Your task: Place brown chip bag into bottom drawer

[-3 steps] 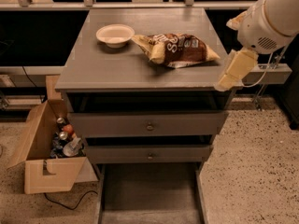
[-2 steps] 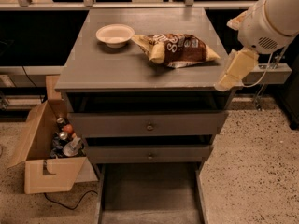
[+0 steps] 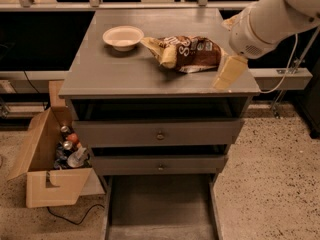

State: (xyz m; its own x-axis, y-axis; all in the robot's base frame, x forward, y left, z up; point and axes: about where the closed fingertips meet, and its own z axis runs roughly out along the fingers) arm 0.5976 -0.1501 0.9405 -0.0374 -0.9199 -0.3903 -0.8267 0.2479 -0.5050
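The brown chip bag (image 3: 187, 53) lies crinkled on the grey cabinet top (image 3: 110, 69), right of centre, its tan end toward the cream bowl (image 3: 123, 36). My gripper (image 3: 226, 47) sits at the bag's right end, well above the cabinet top, with the white arm reaching in from the upper right. Its cream fingers are spread apart, one (image 3: 229, 73) near the cabinet's front right corner and the other behind, and they hold nothing. The bottom drawer (image 3: 160, 204) is pulled out at floor level, with a bare grey floor.
Two upper grey drawers with small knobs (image 3: 160, 135) are shut. An open cardboard box (image 3: 47, 176) holding bottles and cans stands on the floor left of the cabinet. A dark counter and railing run behind. Speckled floor lies to the right.
My gripper has moved left across the cabinet top, closer to the right end of the chip bag. The bag, bowl and drawers have not moved.
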